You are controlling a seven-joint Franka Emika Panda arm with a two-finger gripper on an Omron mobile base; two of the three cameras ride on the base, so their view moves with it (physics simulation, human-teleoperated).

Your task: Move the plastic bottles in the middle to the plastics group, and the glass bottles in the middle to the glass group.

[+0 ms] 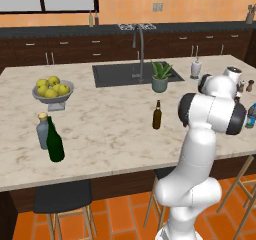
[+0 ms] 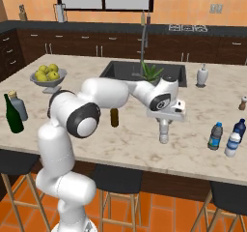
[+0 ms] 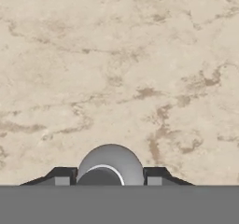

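Note:
My gripper [image 2: 164, 127] points down over the marble island and is shut on the plain whitish plastic bottle [image 2: 164, 135], which hangs upright close to the counter. In the hand view the bottle's rounded top [image 3: 110, 160] sits between the dark fingertips [image 3: 63, 177]. The brown glass bottle [image 1: 157, 115] stands mid-counter, to the left of the held bottle and partly behind my arm [image 2: 114, 118]. Three plastic bottles [image 2: 215, 136] stand grouped at the right end. The dark green bottle [image 2: 13, 115] and the grey-blue bottle [image 2: 19, 105] stand at the left end.
A bowl of yellow fruit [image 1: 52, 90] sits at the back left. The sink [image 1: 117, 75], a potted plant [image 2: 152, 73] and a white soap dispenser [image 2: 202, 75] line the far side. A small shaker [image 2: 242, 102] stands at the right. Stools stand below the front edge.

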